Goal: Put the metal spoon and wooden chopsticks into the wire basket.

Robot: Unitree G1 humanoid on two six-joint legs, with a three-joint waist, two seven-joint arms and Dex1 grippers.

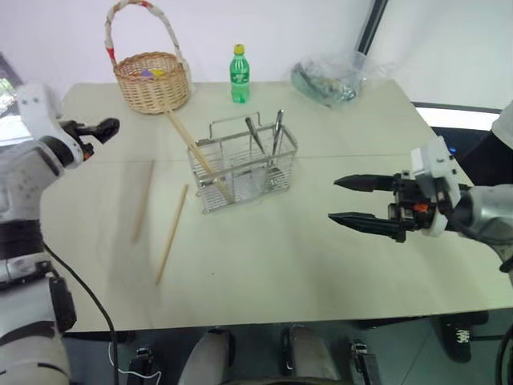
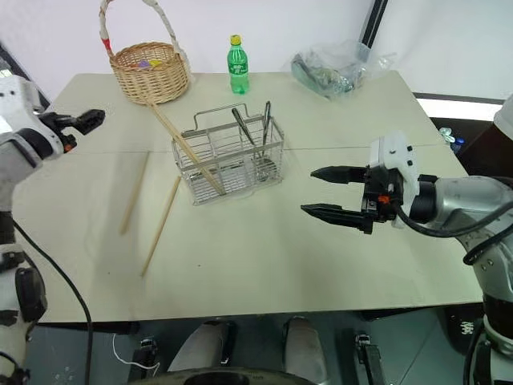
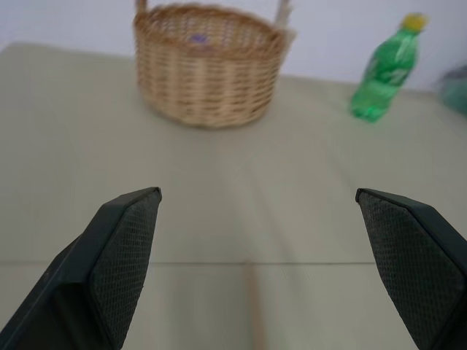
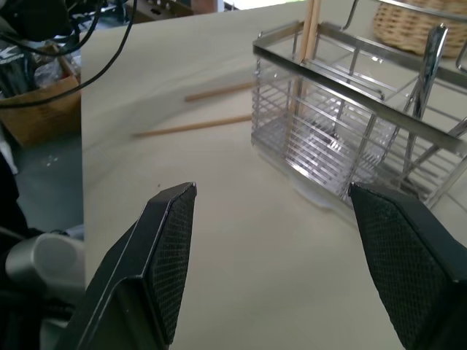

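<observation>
- Wire basket (image 1: 243, 164) at surface (image 1: 321, 265) centre; two chopsticks lean inside, handles (image 1: 276, 131) upright beside them, spoon likely among them
- Two chopsticks (image 1: 171, 233) lie loose at its 8 o'clock
- Left pincer (image 1: 94, 128) released at 9 o'clock; right pincer (image 1: 362, 204) released, empty, at 3 o'clock

table (image 1: 321, 265): pale beige top; seam line across the middle
wicker basket (image 1: 152, 80): far left part of the table; tall arched handle; small coloured items inside
green bottle (image 1: 240, 74): upright; yellow cap; right of the wicker basket
plastic bag (image 1: 333, 78): crumpled, clear; far right edge
</observation>
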